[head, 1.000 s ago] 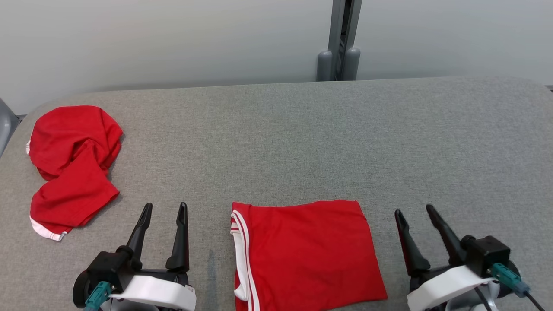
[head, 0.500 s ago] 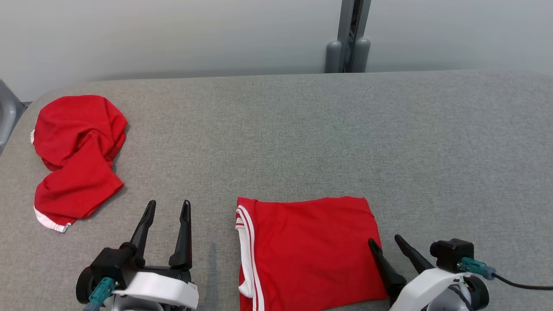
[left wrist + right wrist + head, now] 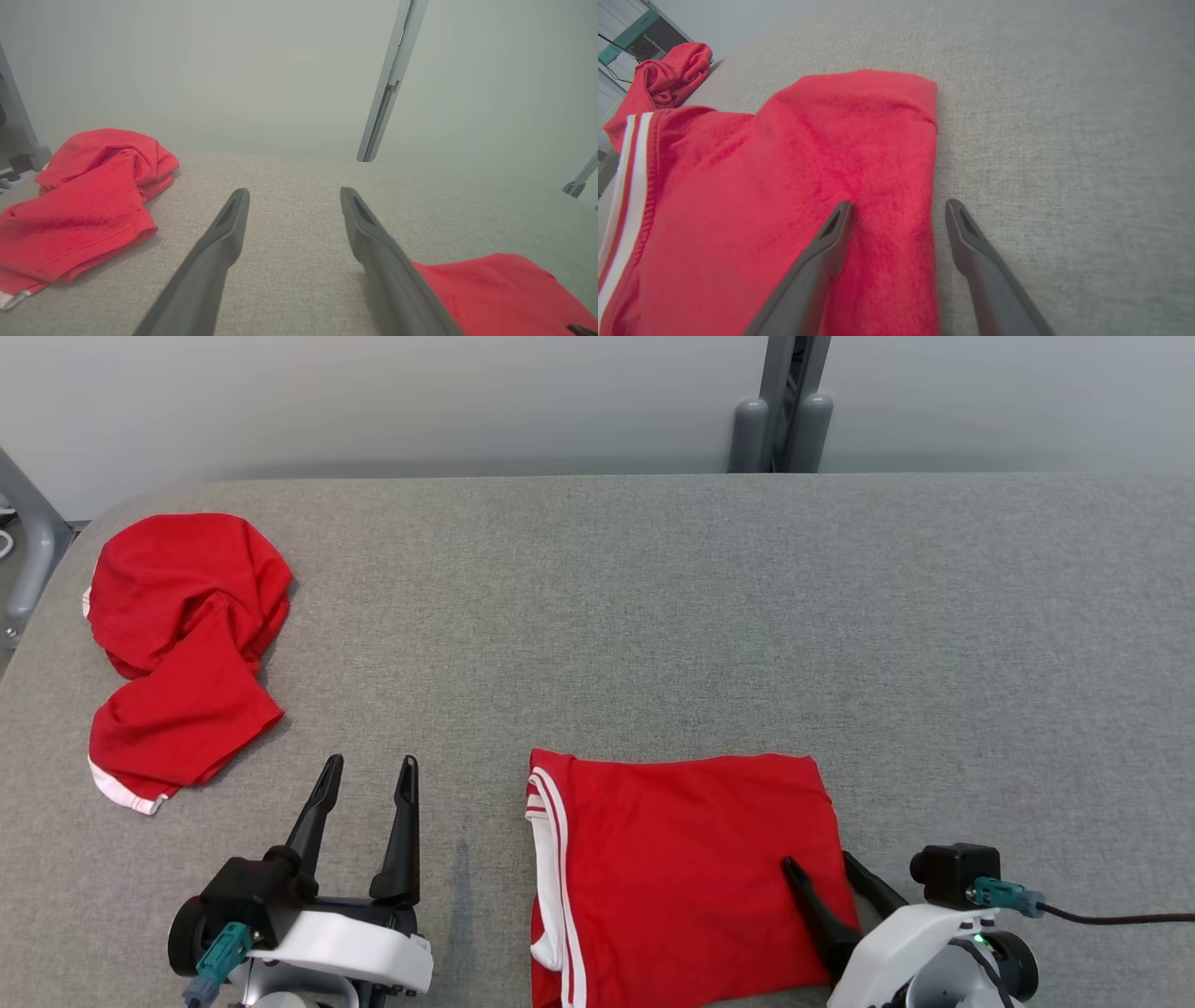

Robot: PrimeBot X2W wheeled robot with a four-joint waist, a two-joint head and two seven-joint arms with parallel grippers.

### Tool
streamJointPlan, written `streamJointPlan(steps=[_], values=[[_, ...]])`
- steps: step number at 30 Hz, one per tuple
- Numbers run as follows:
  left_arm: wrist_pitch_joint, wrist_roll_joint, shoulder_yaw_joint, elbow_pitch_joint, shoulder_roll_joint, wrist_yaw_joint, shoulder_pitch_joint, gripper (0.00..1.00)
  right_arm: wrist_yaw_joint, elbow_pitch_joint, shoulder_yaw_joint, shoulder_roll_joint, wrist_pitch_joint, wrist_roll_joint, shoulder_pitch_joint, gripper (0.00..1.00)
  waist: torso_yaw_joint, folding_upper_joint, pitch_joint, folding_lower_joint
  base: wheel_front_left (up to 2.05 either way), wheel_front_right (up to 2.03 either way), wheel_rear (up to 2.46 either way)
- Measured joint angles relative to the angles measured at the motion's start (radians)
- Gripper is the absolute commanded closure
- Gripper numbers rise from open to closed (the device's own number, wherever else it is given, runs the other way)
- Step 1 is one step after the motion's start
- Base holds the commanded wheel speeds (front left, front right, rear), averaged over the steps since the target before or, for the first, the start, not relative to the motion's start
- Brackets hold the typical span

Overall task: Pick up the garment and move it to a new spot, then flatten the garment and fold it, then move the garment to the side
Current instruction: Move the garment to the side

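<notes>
At the near edge of the grey table (image 3: 653,616), straight in front of the robot, lies the folded garment (image 3: 686,877), a flat red rectangle with white stripes (image 3: 551,859) down its left side. From the head view the right gripper (image 3: 819,861) sits at the garment's lower right corner, its tips over the red cloth's right edge. The right wrist view gives the finer detail: its two fingers (image 3: 822,252) stand spread apart and straddle that edge, one above the cloth and the other above bare table just beside it. Nothing is pinched between them, and whether the tips touch the surface I cannot tell.

The left gripper (image 3: 371,763) rests to the left of the folded garment, well apart from it, with its fingers released and nothing between them. Its wrist view looks low across the table (a flatter angle than the head's). That view has the folded garment's corner at the lower right and the far wall rising behind an upright post (image 3: 385,93) at the table's back edge.

Far off at the table's left end sits a crumpled garment (image 3: 182,649), red with a white hem, bunched and untouched. The head view takes in its whole outline, while the right wrist view catches a small lump of it in the top left corner.

Counted: two red garments, one folded and one crumpled; two grippers, four dark fingers; two white stripes on the folded piece; one post.
</notes>
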Motion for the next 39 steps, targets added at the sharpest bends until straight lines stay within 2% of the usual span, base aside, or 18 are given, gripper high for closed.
streamJointPlan(steps=[2,3,4,5,15,19,23,24,29,39], values=[[0.000,0.003,-0.001,0.001,0.000,-0.001,-0.005,0.00,0.000,0.011,0.007,0.002,0.001,0.003,-0.011,0.00,0.004,0.0000,0.004,0.0000,0.00,0.00,0.00],[0.000,0.003,-0.001,0.002,0.000,-0.001,-0.006,0.00,0.000,0.016,0.013,0.003,0.003,0.010,-0.016,0.15,0.006,-0.0001,0.005,0.0000,0.00,0.00,0.00],[0.000,0.005,-0.001,0.004,0.000,-0.001,-0.006,0.00,0.000,0.022,0.019,0.003,0.005,0.017,-0.021,0.65,0.008,0.0000,0.005,0.0000,0.00,0.00,0.00],[0.000,0.007,-0.002,0.006,0.000,-0.001,-0.006,0.00,0.000,0.026,0.023,0.004,0.005,0.020,-0.024,1.00,0.009,0.0000,0.004,0.0000,0.00,0.00,0.00],[0.000,0.019,0.003,0.012,0.000,-0.008,-0.005,0.00,0.000,0.056,0.053,-0.007,-0.051,0.013,-0.043,1.00,-0.001,0.0000,-0.017,0.0000,0.00,0.00,0.00],[0.000,0.019,-0.004,0.007,0.000,-0.008,0.008,0.00,0.000,0.056,0.050,-0.040,-0.068,-0.003,-0.058,1.00,-0.023,0.0000,-0.026,0.0000,0.00,0.00,0.00],[0.000,0.019,-0.019,-0.008,0.000,-0.009,0.009,0.00,0.000,0.036,0.069,-0.092,-0.067,-0.027,-0.084,1.00,-0.055,0.0000,-0.026,0.0000,0.00,0.00,0.00],[0.000,0.019,-0.024,-0.016,0.000,-0.011,0.009,0.00,0.000,0.025,0.084,-0.127,-0.057,-0.046,-0.106,1.00,-0.076,0.0000,-0.022,0.0000,0.00,0.00,0.00],[0.000,0.036,-0.037,-0.035,0.000,-0.026,-0.002,0.00,0.000,-0.022,0.146,-0.208,-0.033,-0.078,-0.191,1.00,-0.139,0.0000,0.006,0.0000,0.00,0.00,0.00],[0.000,0.116,-0.041,-0.077,0.015,-0.078,-0.109,0.00,0.000,-0.046,0.233,-0.378,-0.050,-0.063,-0.427,1.00,-0.277,0.0000,0.155,0.0000,0.00,0.00,0.00]])
